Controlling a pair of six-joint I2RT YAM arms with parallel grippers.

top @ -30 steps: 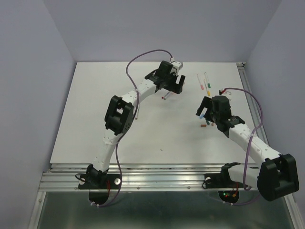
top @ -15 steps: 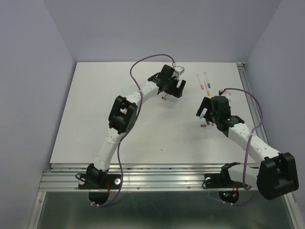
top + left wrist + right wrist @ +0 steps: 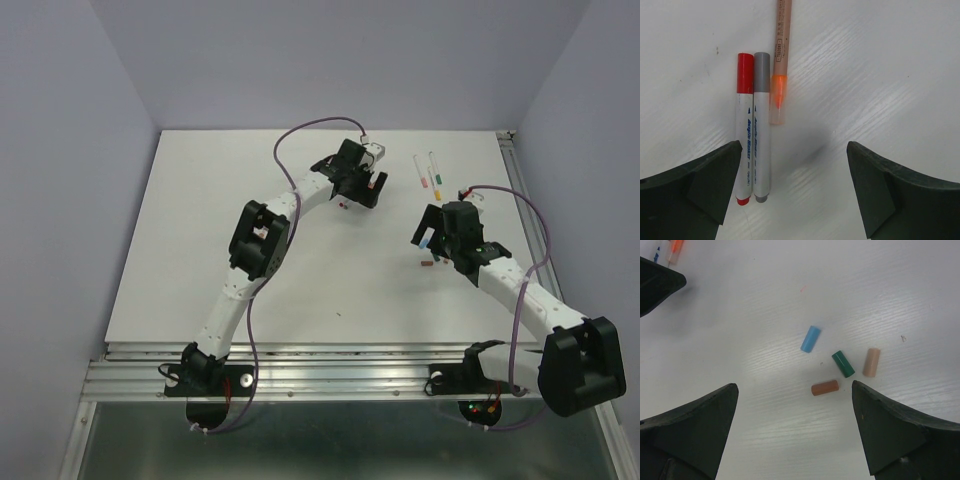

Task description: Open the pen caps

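Observation:
In the left wrist view a red-capped pen [image 3: 744,135] and a grey-capped pen [image 3: 761,130] lie side by side on the white table. A clear-capped pen with an orange tip [image 3: 779,65] lies just past them. My left gripper [image 3: 792,195] is open and hovers over them, empty; in the top view it [image 3: 365,188] is at the back middle. My right gripper [image 3: 795,430] is open and empty above loose pen caps: blue [image 3: 810,338], green [image 3: 843,364], beige [image 3: 871,362] and brown-orange [image 3: 825,387]. In the top view it [image 3: 428,232] is at the right.
Three more white pens [image 3: 427,170] lie at the back right of the table. The left gripper's dark finger [image 3: 655,282] shows at the top left of the right wrist view. A metal rail [image 3: 525,200] runs along the table's right edge.
My left gripper has moved down, now over the pens. The right arm has hardly moved.

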